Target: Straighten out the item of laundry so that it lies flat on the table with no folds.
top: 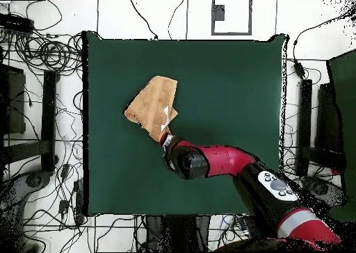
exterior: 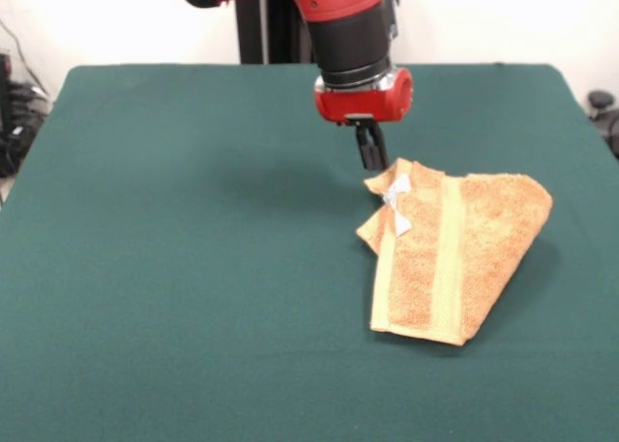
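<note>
Terry-cloth towel [exterior: 455, 258], right of centre: soft, light, folded over. Best taken at the tagged corner [exterior: 397, 210]. Gripper [exterior: 372, 152] jaws: closed.

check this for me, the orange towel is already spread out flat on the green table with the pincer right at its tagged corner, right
Not flat. In the front view the towel lies folded over itself in a rough triangle, with its border band doubled. The rest holds: it is on the green table, and the pincer is right at the corner with the white tag.
</note>
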{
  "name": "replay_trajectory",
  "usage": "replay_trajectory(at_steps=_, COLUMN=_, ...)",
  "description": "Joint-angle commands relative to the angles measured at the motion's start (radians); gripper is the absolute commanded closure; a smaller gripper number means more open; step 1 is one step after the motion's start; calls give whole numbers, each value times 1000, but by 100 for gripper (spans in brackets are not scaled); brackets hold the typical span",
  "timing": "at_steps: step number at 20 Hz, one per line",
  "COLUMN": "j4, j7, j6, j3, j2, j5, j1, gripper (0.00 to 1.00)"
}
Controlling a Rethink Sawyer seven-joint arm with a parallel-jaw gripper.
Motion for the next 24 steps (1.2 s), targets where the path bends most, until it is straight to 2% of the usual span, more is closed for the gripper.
replay_trajectory(at_steps=1, j4=-14, j7=46, j6=-44, j3=26, j2=23, j5=-3, j1=17, gripper=100)
replay_trajectory(at_steps=2, j4=-7, j7=54, j6=-50, j3=25, j2=24, j5=0, j1=15, gripper=100)
replay_trajectory(at_steps=3, j4=-5, j7=58, j6=-53, j3=22, j2=24, j5=2, j1=15, gripper=0)
replay_trajectory(at_steps=11, j4=6, j7=88, j6=-93, j3=43, j2=43, j5=24, j1=4, gripper=0)
replay_trajectory(at_steps=16, j4=45, j7=135, j6=-223, j3=127, j2=91, j5=34, j1=-25, gripper=0)
replay_trajectory(at_steps=24, j4=45, j7=126, j6=-261, j3=180, j2=140, j5=35, j1=-54, gripper=0)
